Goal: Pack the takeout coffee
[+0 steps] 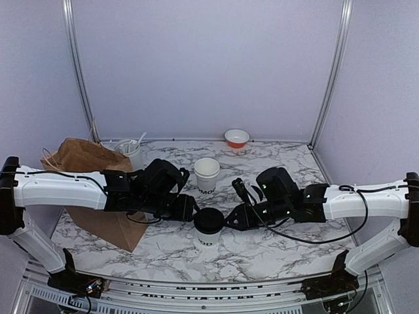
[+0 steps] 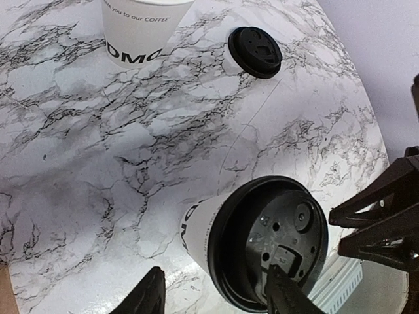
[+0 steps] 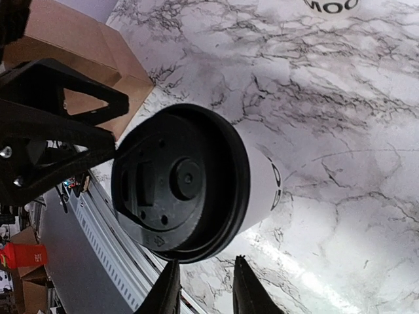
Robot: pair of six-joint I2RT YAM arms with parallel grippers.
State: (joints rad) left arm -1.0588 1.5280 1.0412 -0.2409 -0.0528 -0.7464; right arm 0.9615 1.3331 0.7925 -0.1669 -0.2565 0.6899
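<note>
You have the lidded cup [image 1: 209,224] flanked on the near desk [image 1: 281,163]: left gripper [image 1: 192,210] half open, right gripper [image 1: 230,219] barely parted. Both are empty beside its rim, probably steadying it.

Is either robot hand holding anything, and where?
Nothing is clearly gripped. The left hand straddles the top of the lidded cup: one finger lies over the black lid, the other stands clear of its wall. The right hand has nothing between its fingers.
</note>
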